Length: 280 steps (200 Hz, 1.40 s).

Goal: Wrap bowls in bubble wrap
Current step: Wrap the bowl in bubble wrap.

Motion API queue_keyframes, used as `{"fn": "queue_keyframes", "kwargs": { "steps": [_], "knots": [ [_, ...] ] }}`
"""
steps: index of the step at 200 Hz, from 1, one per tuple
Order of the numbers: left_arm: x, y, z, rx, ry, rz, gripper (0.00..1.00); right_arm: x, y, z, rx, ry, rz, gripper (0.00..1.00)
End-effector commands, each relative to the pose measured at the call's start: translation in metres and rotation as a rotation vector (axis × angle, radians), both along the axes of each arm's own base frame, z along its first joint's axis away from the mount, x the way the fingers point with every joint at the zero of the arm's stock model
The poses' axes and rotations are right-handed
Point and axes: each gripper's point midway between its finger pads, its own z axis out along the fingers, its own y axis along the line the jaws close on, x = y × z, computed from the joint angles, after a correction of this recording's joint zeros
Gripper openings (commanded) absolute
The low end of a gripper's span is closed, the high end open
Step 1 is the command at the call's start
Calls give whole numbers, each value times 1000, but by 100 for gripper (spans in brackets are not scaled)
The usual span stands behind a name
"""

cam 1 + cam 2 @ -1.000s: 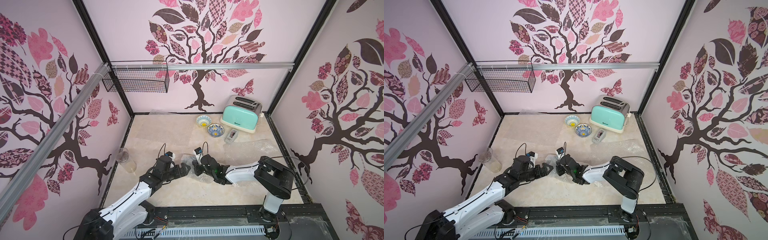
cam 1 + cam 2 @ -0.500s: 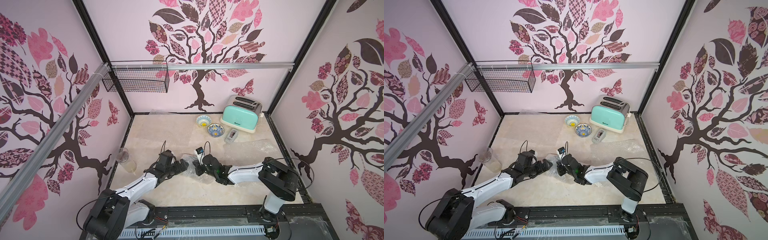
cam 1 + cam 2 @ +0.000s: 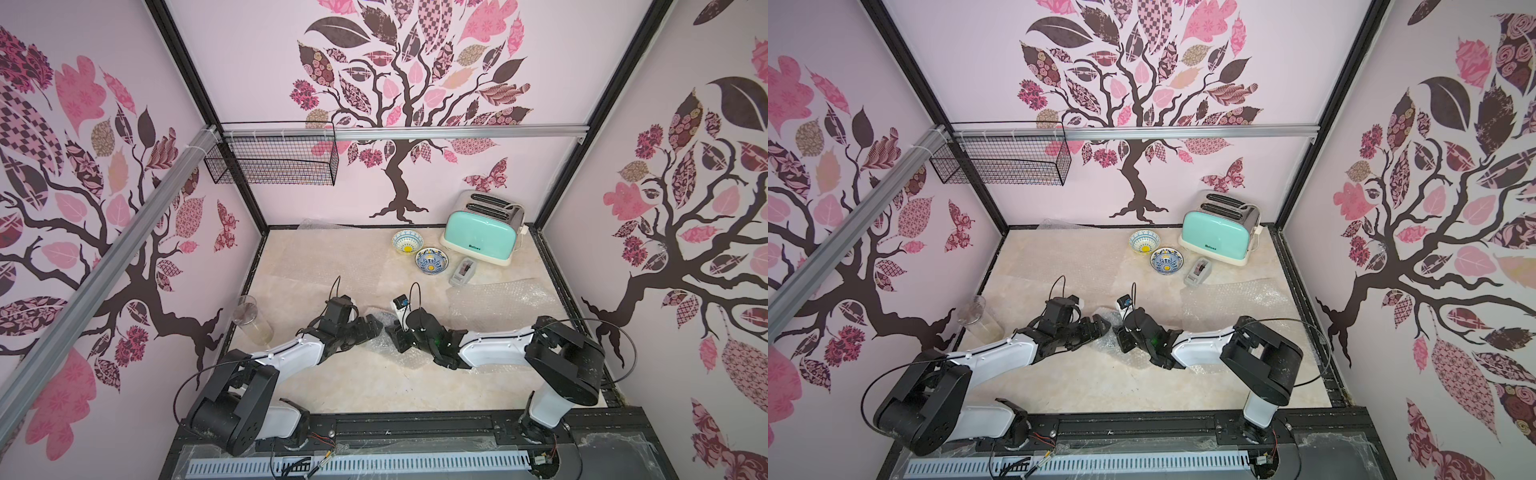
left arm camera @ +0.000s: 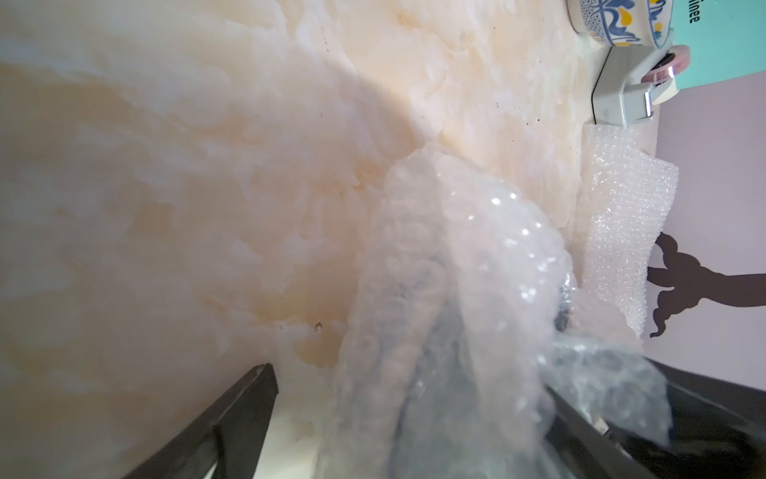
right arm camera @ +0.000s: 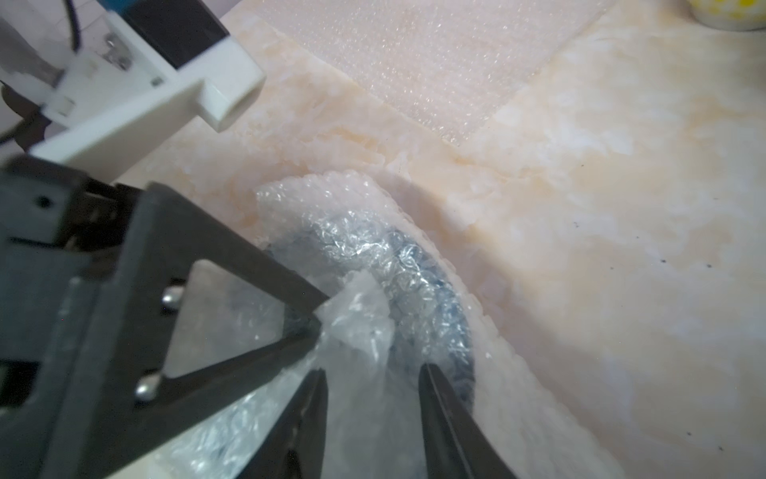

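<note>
1. Lower and further forward than a second ago, the left arm has brought the left gripper [image 3: 377, 327] up to the bundle. The right gripper's [image 5: 371, 369] jaws have parted.
2. Between the two grippers, a crumpled bundle of clear bubble wrap [image 5: 360, 307] sits on the cream marbled tabletop [image 3: 353, 386]. A small round blue ceramic bowl [image 5: 431, 273] shows dimly through it.
3. Right gripper: the jaws stand moderately apart, straddling a loose flap of the wrap without pinching it.
4. Left gripper: the jaws are wide. One finger [image 4: 244, 398] is clear over bare tabletop and the other is partly veiled by wrap. The bundle lies in the gap, not squeezed.
5. In the right wrist view, a left finger [image 5: 232, 331] touches the flap just beside the right gripper's tips.
6. Ahead of both grippers lies a flat sheet of clear bubble wrap [image 5: 414, 62]. A second rumpled clear sheet [image 3: 498, 297] lies on the right gripper's outer side.
7. Well beyond the right gripper stand a nearer yellow-centred blue-and-white bowl [image 3: 432, 262] and a farther yellow-centred blue-and-white bowl [image 3: 407, 242].
8. Just beside the nearer one is a grey tape dispenser [image 3: 463, 272], with a mint-green toaster [image 3: 482, 235] behind it.
9. On the left gripper's outer side, near the wall, stands a clear drinking glass [image 3: 251, 320].
</note>
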Motion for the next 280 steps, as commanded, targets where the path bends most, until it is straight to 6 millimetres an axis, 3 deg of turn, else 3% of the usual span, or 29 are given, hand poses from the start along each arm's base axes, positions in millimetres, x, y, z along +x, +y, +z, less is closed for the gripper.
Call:
{"fn": "queue_keyframes", "kwargs": {
  "steps": [1, 34, 76, 108, 142, 163, 209, 235, 280],
  "knots": [
    [-1, 9, -14, 73, 25, -3, 89, 4, -18, 32, -20, -61, -33, 58],
    [2, 15, -19, 136, 36, -4, 85, 10, -57, 48, -37, -29, -84, 63],
    [2, 17, -20, 174, 41, -33, 83, 10, -128, 23, -88, 122, -180, 66],
    [4, 17, -19, 198, 46, -49, 83, -4, -168, 0, -277, 143, -235, 72],
    [5, 18, -20, 207, 48, -50, 83, -16, -156, -4, -213, 197, -177, 74],
    [6, 18, -20, 207, 48, -50, 82, -18, -166, -18, -241, 231, -226, 75],
    [4, 18, -20, 206, 44, -53, 82, -18, -162, -28, -320, 276, -206, 78],
    [4, 18, -21, 208, 46, -55, 82, -17, -157, -36, -355, 292, -194, 68],
    [4, 18, -22, 211, 48, -56, 81, -6, -153, -43, -446, 268, -202, 68]
  ]
}}
